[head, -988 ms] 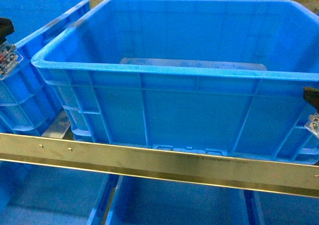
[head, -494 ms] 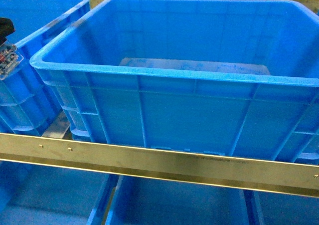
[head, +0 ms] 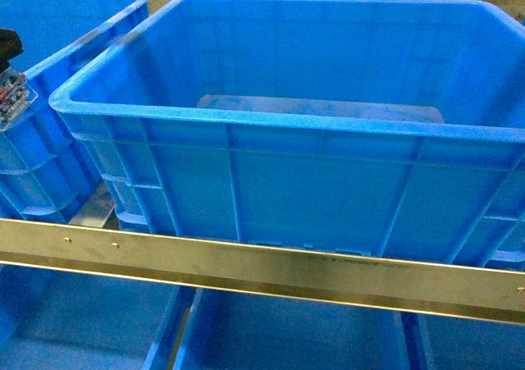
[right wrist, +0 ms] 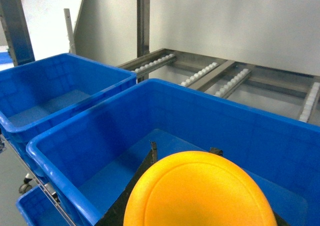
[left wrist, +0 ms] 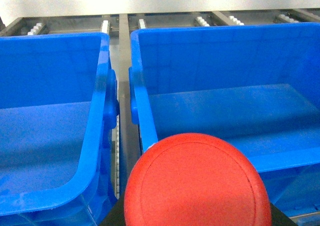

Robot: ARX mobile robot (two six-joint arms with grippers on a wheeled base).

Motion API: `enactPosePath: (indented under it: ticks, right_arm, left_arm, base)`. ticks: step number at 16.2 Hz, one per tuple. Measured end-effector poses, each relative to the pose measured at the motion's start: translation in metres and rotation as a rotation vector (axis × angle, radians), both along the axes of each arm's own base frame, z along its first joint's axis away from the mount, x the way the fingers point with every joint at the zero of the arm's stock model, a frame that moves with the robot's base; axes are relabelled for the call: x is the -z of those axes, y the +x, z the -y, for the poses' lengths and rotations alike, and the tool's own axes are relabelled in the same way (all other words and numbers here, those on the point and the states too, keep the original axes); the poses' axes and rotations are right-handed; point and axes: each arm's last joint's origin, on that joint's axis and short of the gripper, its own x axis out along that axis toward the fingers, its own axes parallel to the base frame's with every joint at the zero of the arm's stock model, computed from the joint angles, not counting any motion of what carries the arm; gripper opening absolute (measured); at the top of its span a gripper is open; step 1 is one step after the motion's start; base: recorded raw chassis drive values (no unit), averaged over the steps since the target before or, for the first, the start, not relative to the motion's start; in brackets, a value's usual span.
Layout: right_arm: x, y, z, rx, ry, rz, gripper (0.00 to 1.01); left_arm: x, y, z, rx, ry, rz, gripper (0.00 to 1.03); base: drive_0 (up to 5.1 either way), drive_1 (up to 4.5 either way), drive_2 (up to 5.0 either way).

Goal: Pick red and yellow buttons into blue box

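Note:
The blue box (head: 271, 116) fills the middle of the head view, and no button shows inside it. At that view's left edge my left gripper (head: 7, 45) holds a button whose clear base block (head: 13, 98) hangs beside the box's left wall. In the left wrist view the red button (left wrist: 197, 183) fills the bottom, over the box's near left corner (left wrist: 144, 117), and hides the jaws. In the right wrist view the yellow button (right wrist: 200, 193) sits between the dark fingers (right wrist: 151, 155) of my right gripper (right wrist: 184, 153), above the box's inside (right wrist: 115, 173).
A second blue crate (head: 57, 25) stands left of the box with a narrow gap between them. A steel rail (head: 262, 263) runs across the front, with more blue crates (head: 287, 333) on the shelf below. Roller tracks (right wrist: 220, 78) lie behind the box.
The right gripper, seen at the head view's right edge one second ago, has left that view. The left gripper has barely moved.

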Motion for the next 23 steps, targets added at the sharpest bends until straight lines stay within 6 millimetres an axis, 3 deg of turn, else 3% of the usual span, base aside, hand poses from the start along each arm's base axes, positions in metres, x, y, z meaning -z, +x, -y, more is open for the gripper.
enactPosePath:
  ticks: [9,11,14,16,21,23]
  right_arm:
    - [0.004,0.094,-0.045,-0.099,-0.103,-0.036,0.24]
    - [0.023,0.125,-0.046,-0.086,-0.172,-0.091,0.24]
    - [0.052,0.144,-0.040,-0.068,-0.243,-0.189,0.24]
    - [0.049,0.145,-0.039,-0.068,-0.252,-0.170,0.37]
    - [0.048,0.146,-0.040,-0.069,-0.252,-0.165,0.98]
    - [0.048,0.146,-0.040,-0.069,-0.252,-0.164,0.98]
  left_arm:
    - [0.000,0.000,0.000,0.000,0.000,0.000,0.23]
    - [0.000,0.000,0.000,0.000,0.000,0.000,0.23]
    - [0.000,0.000,0.000,0.000,0.000,0.000,0.23]
    - [0.000,0.000,0.000,0.000,0.000,0.000,0.23]
    - [0.000,0.000,0.000,0.000,0.000,0.000,0.23]
    - [0.000,0.000,0.000,0.000,0.000,0.000,0.23]
  base:
    - [0.0,0.00,0.0]
    - [0.0,0.00,0.0]
    - [0.0,0.00,0.0]
    - [0.0,0.00,0.0]
    - [0.0,0.00,0.0]
    - [0.0,0.00,0.0]
